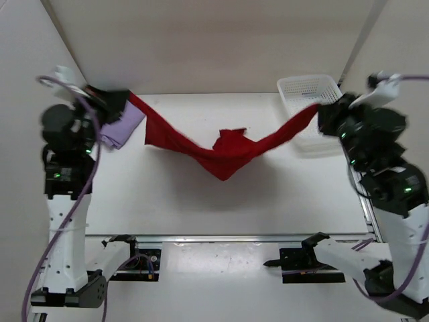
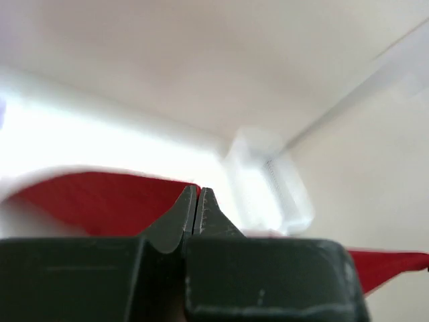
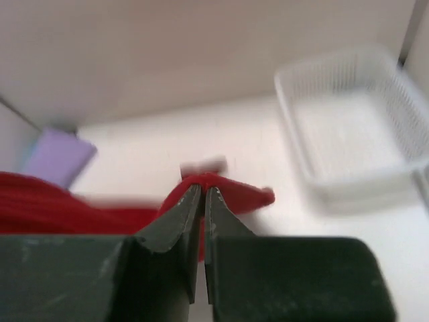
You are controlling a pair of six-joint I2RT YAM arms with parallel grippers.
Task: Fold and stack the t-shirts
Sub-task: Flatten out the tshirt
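Red t-shirt (image 1: 221,151) hangs stretched between my two arms above the desk (image 1: 201,201), sagging in a deep V with a crumpled bunch of cloth at its middle. My left fingers (image 2: 197,201) are pinched together on its far-left end, and my right fingers (image 3: 203,198) on the other end, just beside the white mesh basket (image 1: 308,87). A lavender t-shirt (image 1: 120,131) lies flat on the desk by my left arm.
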